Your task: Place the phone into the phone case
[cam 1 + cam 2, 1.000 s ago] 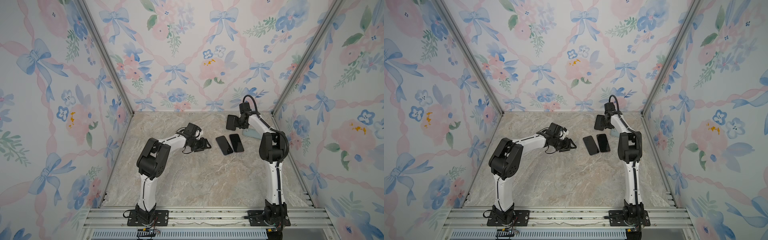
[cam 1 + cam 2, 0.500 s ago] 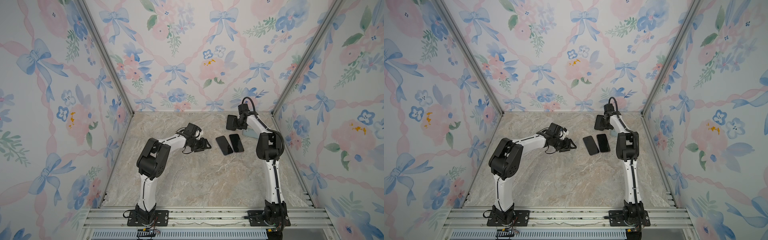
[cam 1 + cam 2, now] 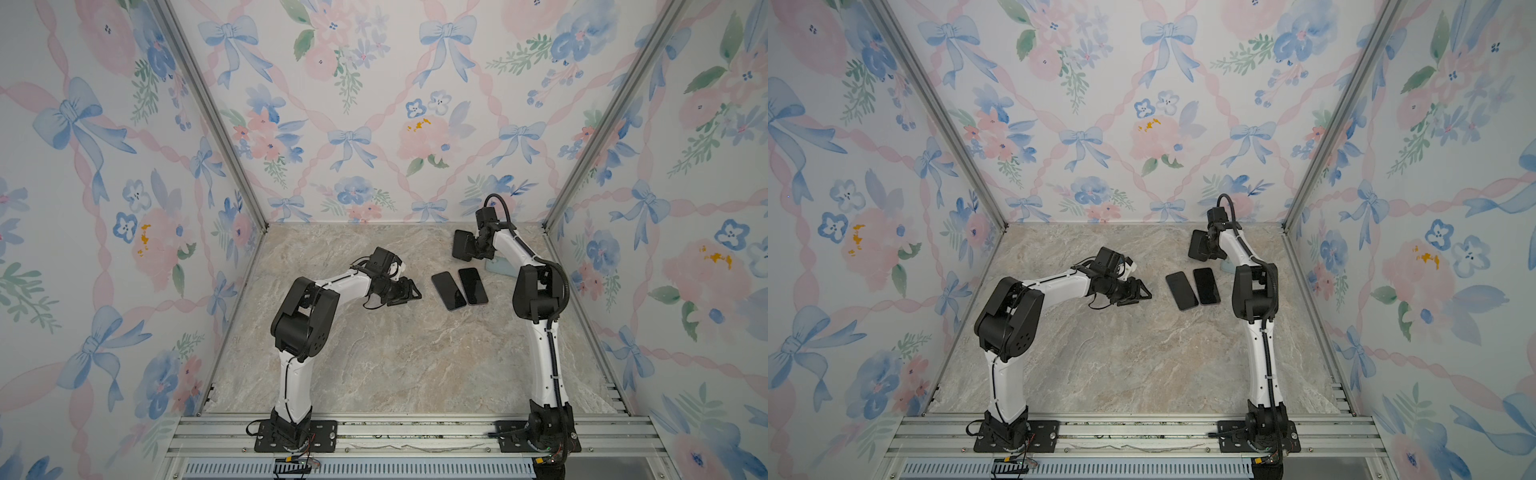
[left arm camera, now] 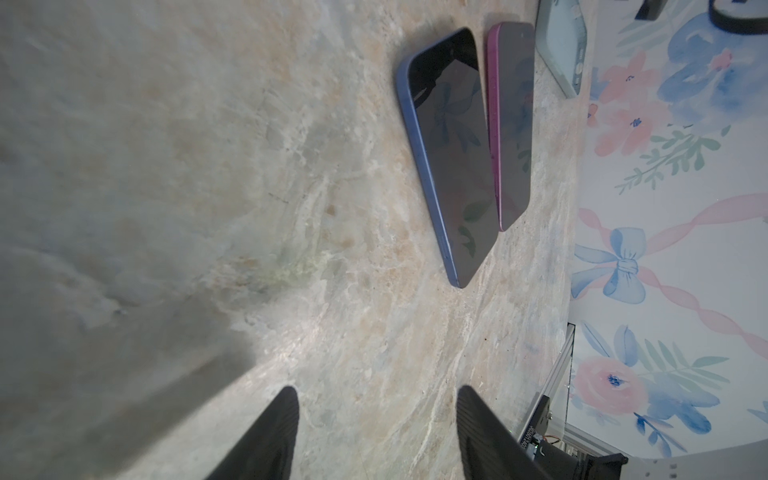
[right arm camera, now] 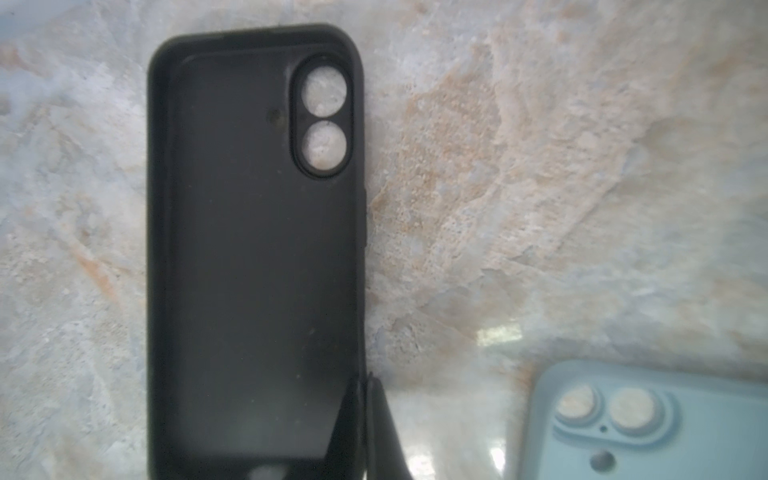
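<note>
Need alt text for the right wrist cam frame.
The right gripper pinches the side wall of an empty black phone case, open side facing the camera, marble table behind it. A light blue phone case lies nearby.

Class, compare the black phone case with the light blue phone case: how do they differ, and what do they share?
Colour: the black phone case is dark, the light blue phone case pale. Grip: the right hand pinches the black case's side wall; the light blue one lies free on the table. Both are empty, with two round camera openings.
</note>
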You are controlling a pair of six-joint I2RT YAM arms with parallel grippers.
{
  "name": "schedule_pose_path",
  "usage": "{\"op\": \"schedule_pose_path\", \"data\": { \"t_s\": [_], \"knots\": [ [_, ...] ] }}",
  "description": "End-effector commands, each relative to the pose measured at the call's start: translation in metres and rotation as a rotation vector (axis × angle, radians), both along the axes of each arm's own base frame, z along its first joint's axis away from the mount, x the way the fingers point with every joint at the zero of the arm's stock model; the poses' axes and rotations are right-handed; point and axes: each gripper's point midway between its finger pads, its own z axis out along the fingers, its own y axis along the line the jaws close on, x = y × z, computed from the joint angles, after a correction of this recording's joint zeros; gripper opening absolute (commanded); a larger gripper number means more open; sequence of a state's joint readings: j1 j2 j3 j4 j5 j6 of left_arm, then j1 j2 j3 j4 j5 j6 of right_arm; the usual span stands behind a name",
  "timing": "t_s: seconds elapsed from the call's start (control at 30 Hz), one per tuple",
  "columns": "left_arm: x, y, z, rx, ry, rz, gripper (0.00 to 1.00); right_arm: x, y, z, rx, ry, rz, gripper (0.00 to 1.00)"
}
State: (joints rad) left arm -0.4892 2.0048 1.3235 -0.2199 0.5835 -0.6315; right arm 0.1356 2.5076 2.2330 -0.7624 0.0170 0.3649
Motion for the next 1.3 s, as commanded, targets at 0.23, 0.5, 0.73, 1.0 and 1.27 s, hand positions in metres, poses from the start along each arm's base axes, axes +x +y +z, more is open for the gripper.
{"op": "schedule_pose_path", "data": {
  "t_s": [0.23, 0.5, 0.73, 1.0, 1.27],
  "knots": [
    [-0.024, 0.021, 0.038, -0.006, -0.054, 0.027, 0.62, -0.076, 0.062, 0.070, -0.024, -0.072, 0.117, 0.00],
    [-0.056, 0.043, 0.040, 0.017, -0.068, 0.037, 0.62, -0.174, 0.129, 0.050, 0.003, -0.018, 0.214, 0.00],
    [-0.077, 0.059, 0.045, 0.024, -0.089, 0.058, 0.62, -0.239, 0.157, 0.025, -0.062, 0.033, 0.276, 0.00],
    [-0.086, 0.070, 0.040, 0.026, -0.082, 0.075, 0.63, -0.302, 0.179, -0.003, -0.049, 0.094, 0.262, 0.00],
    [-0.088, 0.069, 0.036, 0.020, -0.078, 0.067, 0.62, -0.319, 0.179, -0.006, -0.136, 0.089, 0.301, 0.10]
  ]
}}
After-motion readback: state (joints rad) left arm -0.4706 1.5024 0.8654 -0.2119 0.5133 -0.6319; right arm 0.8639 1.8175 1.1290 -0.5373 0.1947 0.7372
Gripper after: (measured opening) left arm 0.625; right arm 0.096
